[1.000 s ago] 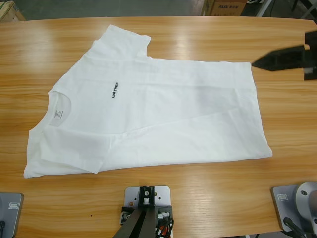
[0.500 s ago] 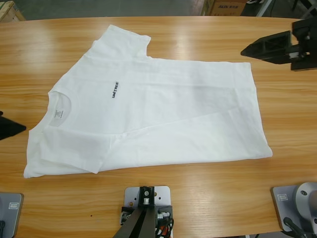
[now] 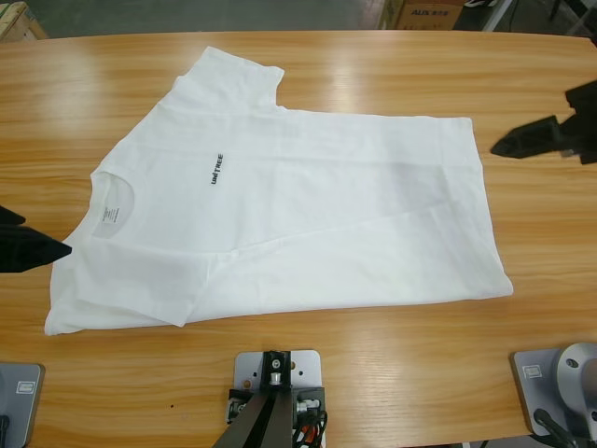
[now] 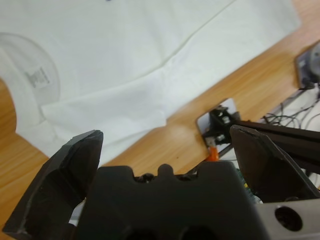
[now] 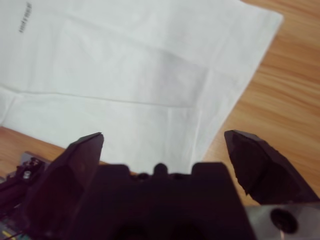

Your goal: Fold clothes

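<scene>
Plain white short-sleeved cotton T-shirt (image 3: 280, 196) lies flat on the long wooden table (image 3: 373, 65), chest side up, collar toward the left end of the table, hem toward the right. Small dark chest lettering (image 3: 216, 168) reads sideways; round ribbed collar (image 3: 117, 187) with neck label (image 3: 109, 216) inside it. Near side looks already turned in: a diagonal crease runs across the lower body and the near sleeve sits folded over the front. Far sleeve (image 3: 242, 70) is spread out flat.

Left gripper (image 3: 42, 247) comes in from the left edge, tip just beside the near shoulder of the shirt, not touching cloth as far as I can see. Its wrist view shows two black jaws standing wide apart with nothing between them, collar and folded sleeve below.

Right gripper (image 3: 508, 146) comes in from the right edge, near the far hem corner (image 3: 469, 121), apart from it. Its wrist view also has the jaws spread and empty, looking down on the hem end.

Step in hand, my read: approach for a grasp, one arm at each end, no cloth taken yet. Next move likely calls for both to drop to the table, left onto the shoulder edge, right onto the hem corner, and pinch only the layers meant to move. Thin cotton, flat on wood: risk is jaws sliding over it or dragging the folded part out.
</scene>
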Available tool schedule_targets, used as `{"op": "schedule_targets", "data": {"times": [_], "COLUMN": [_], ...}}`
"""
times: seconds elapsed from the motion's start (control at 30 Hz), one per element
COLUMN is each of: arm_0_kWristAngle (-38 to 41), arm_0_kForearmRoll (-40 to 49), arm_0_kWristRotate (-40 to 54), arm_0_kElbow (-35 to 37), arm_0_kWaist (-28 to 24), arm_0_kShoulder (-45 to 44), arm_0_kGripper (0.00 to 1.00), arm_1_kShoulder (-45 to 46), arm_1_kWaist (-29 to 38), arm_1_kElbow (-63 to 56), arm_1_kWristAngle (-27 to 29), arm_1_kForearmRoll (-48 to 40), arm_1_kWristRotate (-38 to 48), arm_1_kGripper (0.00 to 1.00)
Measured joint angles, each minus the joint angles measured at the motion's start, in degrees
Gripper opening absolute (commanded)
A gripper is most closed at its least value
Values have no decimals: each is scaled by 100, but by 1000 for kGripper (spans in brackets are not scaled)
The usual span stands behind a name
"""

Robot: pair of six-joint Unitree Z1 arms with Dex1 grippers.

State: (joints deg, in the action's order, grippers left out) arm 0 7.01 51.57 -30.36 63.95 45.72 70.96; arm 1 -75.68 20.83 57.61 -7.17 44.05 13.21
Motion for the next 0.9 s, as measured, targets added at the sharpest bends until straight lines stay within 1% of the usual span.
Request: {"op": "schedule_targets", "data": {"times": [0.2, 0.27, 0.4, 0.47, 0.53, 0.67, 0.77, 0.83, 0.9], "arm_0_kWristAngle": [14, 173, 722, 835, 867, 890, 857, 332, -684], "arm_0_kForearmRoll": [190, 220, 223, 257, 367, 615, 756, 775, 771], "arm_0_kWristRotate": [4, 4, 4, 4, 119, 553, 655, 727, 866], "arm_0_kElbow": [-19, -195, -802, -928, -899, -510, 23, 525, 1060], "arm_0_kWaist": [57, 67, 68, 68, 68, 45, 32, 41, 44], "arm_0_kShoulder": [-78, -236, -438, -493, -603, -561, -281, -222, -234], "arm_0_kGripper": [1000, 1000, 1000, 1000, 1000, 1000, 1000, 1000, 1000], "arm_1_kShoulder": [0, 0, 1, 2, 4, 48, 145, 184, 188], "arm_1_kWaist": [47, 130, 226, 264, 277, 279, 279, 318, 461], "arm_1_kElbow": [293, 333, 350, 370, 424, 470, 577, 618, 635], "arm_1_kWristAngle": [39, 44, 182, 196, 201, 207, 207, 207, 207], "arm_1_kForearmRoll": [162, 170, 249, 307, 440, 744, 924, 988, 1007], "arm_1_kWristRotate": [0, 0, 0, 0, 0, 0, 0, 0, 1], "arm_1_kGripper": [1000, 1000, 1000, 1000, 1000, 1000, 1000, 1000, 1000]}}
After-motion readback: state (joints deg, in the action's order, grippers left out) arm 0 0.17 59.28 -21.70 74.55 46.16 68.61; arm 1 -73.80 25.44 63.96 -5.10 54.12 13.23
